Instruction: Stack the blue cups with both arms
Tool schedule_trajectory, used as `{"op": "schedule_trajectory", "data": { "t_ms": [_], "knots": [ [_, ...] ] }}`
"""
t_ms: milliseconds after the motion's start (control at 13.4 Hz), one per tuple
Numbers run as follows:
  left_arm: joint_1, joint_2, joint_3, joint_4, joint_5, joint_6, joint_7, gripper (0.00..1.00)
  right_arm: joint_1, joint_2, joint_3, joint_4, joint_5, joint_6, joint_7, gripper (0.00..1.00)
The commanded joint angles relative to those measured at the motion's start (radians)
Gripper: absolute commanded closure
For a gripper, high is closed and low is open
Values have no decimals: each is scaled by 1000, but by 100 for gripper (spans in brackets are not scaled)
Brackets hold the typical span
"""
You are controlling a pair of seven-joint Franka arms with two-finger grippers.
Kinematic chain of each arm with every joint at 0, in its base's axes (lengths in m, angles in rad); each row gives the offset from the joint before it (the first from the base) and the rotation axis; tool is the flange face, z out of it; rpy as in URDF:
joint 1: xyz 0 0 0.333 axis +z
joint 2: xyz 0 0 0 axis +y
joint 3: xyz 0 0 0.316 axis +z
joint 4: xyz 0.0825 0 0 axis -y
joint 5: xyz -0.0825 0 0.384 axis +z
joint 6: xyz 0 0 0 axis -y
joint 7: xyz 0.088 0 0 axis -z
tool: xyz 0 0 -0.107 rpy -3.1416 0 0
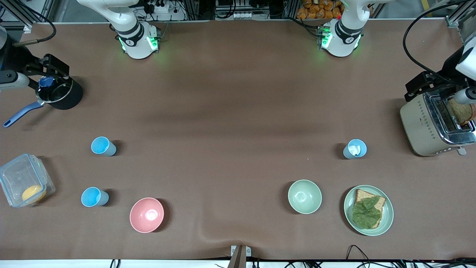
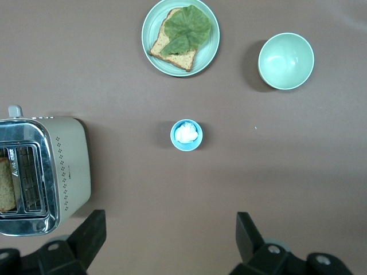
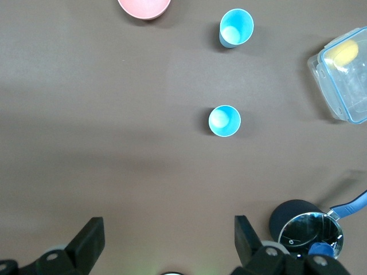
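Three light-blue cups stand upright and apart. Two are toward the right arm's end: one (image 1: 103,146) (image 3: 225,121), and another nearer the front camera (image 1: 93,197) (image 3: 235,27). The third (image 1: 355,149) (image 2: 186,135) is toward the left arm's end and has something white inside. My right gripper (image 1: 52,69) (image 3: 169,234) is open and empty, high over the table by the pot. My left gripper (image 1: 418,87) (image 2: 170,232) is open and empty, high over the table beside the toaster. Neither touches a cup.
A pink bowl (image 1: 146,214) and a pale green bowl (image 1: 304,196) sit near the front edge. A green plate (image 1: 386,219) holds bread with lettuce. A toaster (image 1: 420,126) with bread, a black lidded pot (image 1: 70,98) and a clear container (image 1: 15,175) stand at the table's ends.
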Motion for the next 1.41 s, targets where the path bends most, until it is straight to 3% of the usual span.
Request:
{"op": "schedule_trajectory", "data": {
  "t_ms": [0, 223, 372, 818, 893, 1041, 1190, 1339],
  "knots": [
    [15, -3, -3, 11, -9, -21, 30, 0, 8, -30, -6, -31, -3, 10, -1, 0],
    [37, 3, -8, 9, -9, -22, 45, 0, 8, -31, -6, -31, -3, 8, -1, 0],
    [63, 39, -6, -61, -26, 45, 117, 0, 8, -30, -6, -29, -3, 5, -1, 0],
    [66, 84, -9, -515, -10, 667, 135, 0, 3, 31, -7, 5, -6, -78, 2, 0],
    [66, 115, -9, -562, -9, 761, 148, 0, -5, 130, -10, 20, -20, -102, 4, 0],
    [71, 195, -9, -586, -9, 837, 165, 0, -63, 208, -15, 58, -24, -154, 7, 0],
    [81, 264, -9, -587, -9, 886, 169, 6, -130, 319, -15, 70, -26, -150, -1, 0],
    [81, 316, -9, -581, -9, 924, 169, 15, -181, 493, -15, 147, -27, -112, 1, 0]
  ]
}}
